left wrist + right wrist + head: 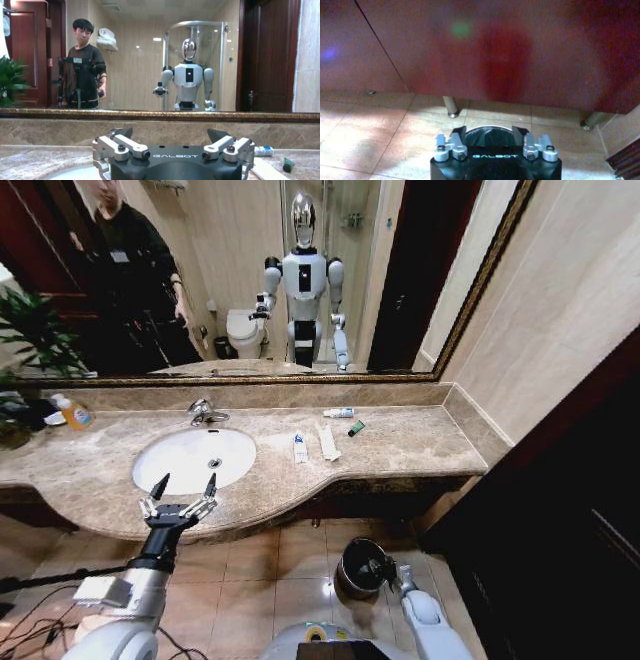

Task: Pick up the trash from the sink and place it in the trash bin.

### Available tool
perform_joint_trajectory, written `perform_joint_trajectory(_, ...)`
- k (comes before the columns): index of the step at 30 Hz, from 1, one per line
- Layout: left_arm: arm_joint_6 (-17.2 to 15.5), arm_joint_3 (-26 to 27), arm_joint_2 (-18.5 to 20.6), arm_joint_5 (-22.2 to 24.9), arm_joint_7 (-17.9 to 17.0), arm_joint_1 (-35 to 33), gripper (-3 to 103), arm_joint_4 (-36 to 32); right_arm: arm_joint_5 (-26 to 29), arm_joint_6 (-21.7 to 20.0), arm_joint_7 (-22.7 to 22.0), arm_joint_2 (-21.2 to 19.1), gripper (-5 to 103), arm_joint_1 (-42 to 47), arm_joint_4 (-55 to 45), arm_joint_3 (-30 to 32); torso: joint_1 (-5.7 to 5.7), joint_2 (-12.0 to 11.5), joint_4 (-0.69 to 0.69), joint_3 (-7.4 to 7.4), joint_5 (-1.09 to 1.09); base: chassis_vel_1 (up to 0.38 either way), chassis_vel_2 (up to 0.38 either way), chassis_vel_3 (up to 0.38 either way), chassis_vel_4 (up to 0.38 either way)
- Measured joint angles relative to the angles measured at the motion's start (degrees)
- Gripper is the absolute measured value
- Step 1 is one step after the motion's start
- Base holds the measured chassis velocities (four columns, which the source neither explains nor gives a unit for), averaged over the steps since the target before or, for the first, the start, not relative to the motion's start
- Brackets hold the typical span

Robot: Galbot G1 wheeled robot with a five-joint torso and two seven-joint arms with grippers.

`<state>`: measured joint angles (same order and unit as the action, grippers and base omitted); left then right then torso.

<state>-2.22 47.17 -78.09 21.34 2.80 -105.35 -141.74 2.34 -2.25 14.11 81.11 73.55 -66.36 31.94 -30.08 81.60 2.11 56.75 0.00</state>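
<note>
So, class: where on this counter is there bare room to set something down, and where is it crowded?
Bare marble lies right of the green piece, up to the side wall, and between sink and white tube. Crowded: tube, wrapper and faucet cluster; orange bottle corner.

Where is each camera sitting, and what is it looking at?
Head view: from the robot's head, looking down at the marble counter, the sink, the mirror and the floor; both arms show, the left gripper open before the sink, the right gripper low at the trash bin.
Left wrist view: behind the left gripper, facing the mirror across the counter.
Right wrist view: behind the right gripper, facing the floor and cabinet, with the bin's rim between its fingers.
Shared: head and left wrist views both show the small white tube and dark-green piece.
</note>
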Motion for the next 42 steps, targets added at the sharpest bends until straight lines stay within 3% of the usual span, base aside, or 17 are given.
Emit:
perform_joint_trajectory(4, 0.0, 0.0, 0.0, 0.0, 0.0, 0.0, 100, 0.0, 0.0, 0.0, 0.0, -0.2, 75, 0.3, -0.6, 0.0, 0.00, 0.0, 0.00, 0.00, 0.00, 0.000, 0.000, 0.000, 0.000)
perform_joint_trajectory(7, 0.0, 0.0, 0.0, 0.0, 0.0, 0.0, 100, 0.0, 0.0, 0.0, 0.0, -0.3, 90, 0.6, -1.1, 0.0, 0.00, 0.0, 0.00, 0.00, 0.00, 0.000, 0.000, 0.000, 0.000)
perform_joint_trajectory(12, 0.0, 0.0, 0.0, 0.0, 0.0, 0.0, 100, 0.0, 0.2, 0.0, 0.0, -0.2, 100, 0.9, -1.5, 0.0, 0.00, 0.0, 0.00, 0.00, 0.00, 0.000, 0.000, 0.000, 0.000)
perform_joint_trajectory(27, 0.0, 0.0, 0.0, 0.0, 0.0, 0.0, 100, 0.0, 2.1, -0.6, -0.6, -0.3, 100, 1.5, -3.2, -0.6, 0.00, 0.0, 0.00, 0.00, 0.02, 0.000, 0.000, 0.000, 0.000)
perform_joint_trajectory(32, 0.0, 0.0, 0.0, 0.0, 0.0, 0.0, 100, 0.0, 7.6, -2.2, -2.0, -3.1, 100, 4.7, -10.8, -1.2, 0.00, 0.0, 0.00, 0.00, 0.00, 0.000, 0.000, 0.000, 0.000)
perform_joint_trajectory(35, 0.0, 0.0, 0.0, 0.0, 0.0, 0.0, 100, 0.0, 10.5, -0.5, -4.4, -5.8, 100, 7.2, -16.9, -1.2, 0.00, 0.0, 0.00, 0.00, 0.00, 0.000, 0.000, 0.000, 0.000)
perform_joint_trajectory(42, 0.0, 0.0, 0.0, 0.0, 0.0, 0.0, 100, 0.0, 16.3, 0.8, -3.8, -10.4, 100, 13.1, -30.8, 0.6, 0.00, 0.0, -0.01, 0.00, 0.01, 0.000, 0.000, 0.000, 0.000)
